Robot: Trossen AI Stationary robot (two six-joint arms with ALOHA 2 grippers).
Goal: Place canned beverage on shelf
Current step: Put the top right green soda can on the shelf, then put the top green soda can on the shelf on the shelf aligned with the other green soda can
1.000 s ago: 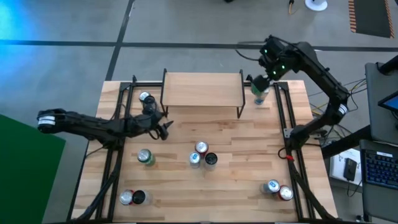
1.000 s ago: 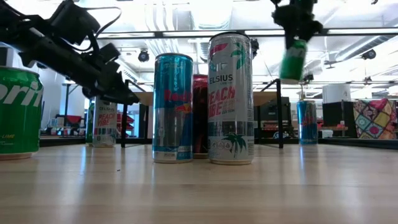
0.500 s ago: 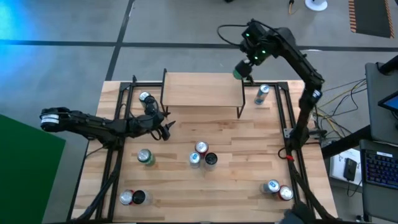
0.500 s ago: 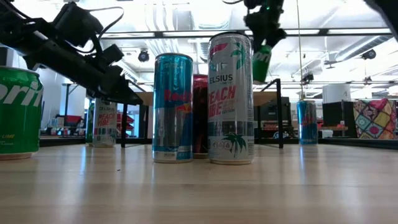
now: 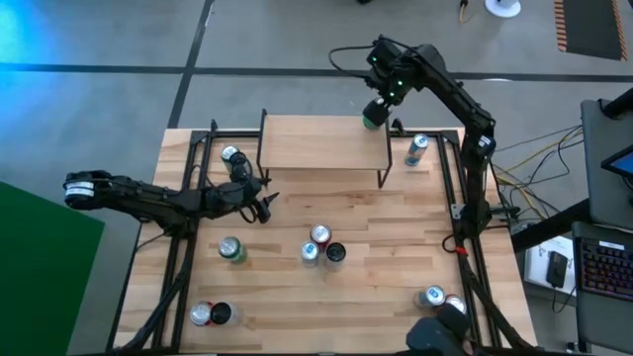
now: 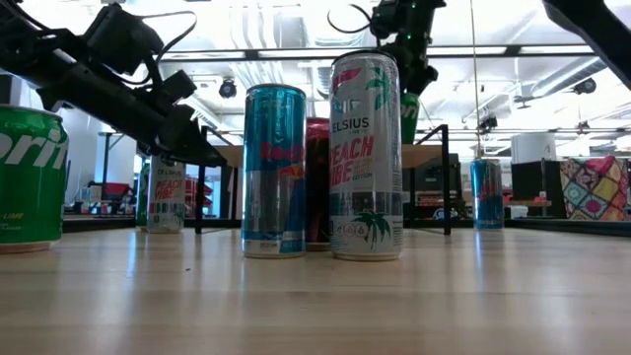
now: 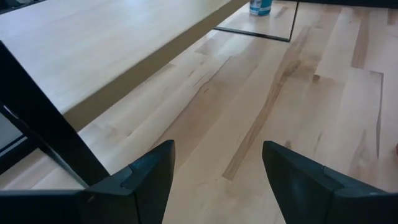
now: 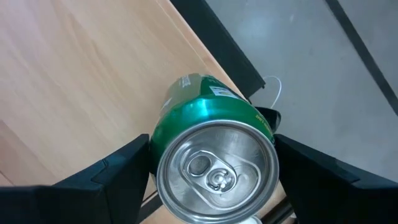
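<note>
The shelf (image 5: 321, 141) is a light-wood board on black legs at the table's far middle; it also shows in the right wrist view (image 8: 74, 74) and the left wrist view (image 7: 93, 43). My right gripper (image 5: 375, 111) is shut on a green can (image 8: 214, 158) above the shelf's far right corner. In the low view the can (image 6: 408, 113) is half hidden behind a tall white can. My left gripper (image 5: 262, 203) is open and empty, low over the table by the shelf's near left leg, and its own wrist view shows it too (image 7: 217, 180). My right gripper pinches the green can between its two fingers (image 8: 118, 171), one on each side of the can's upper wall (image 8: 163, 134). The fingers come from above, pointing down. The can is upright below them, over the shelf's far right corner; I cannot tell whether its base touches the board.
A blue can (image 5: 416, 148) stands right of the shelf and a white can (image 5: 230, 154) left of it. A green can (image 5: 231, 249), a cluster of three cans (image 5: 321, 247), two near-left cans (image 5: 210, 313) and two near-right cans (image 5: 442, 300) stand on the table.
My right gripper has carried the green can from beside the shelf's right end, over the blue can, toward the table's left and far edge, to above the shelf's far right corner. The can has stayed upright.
</note>
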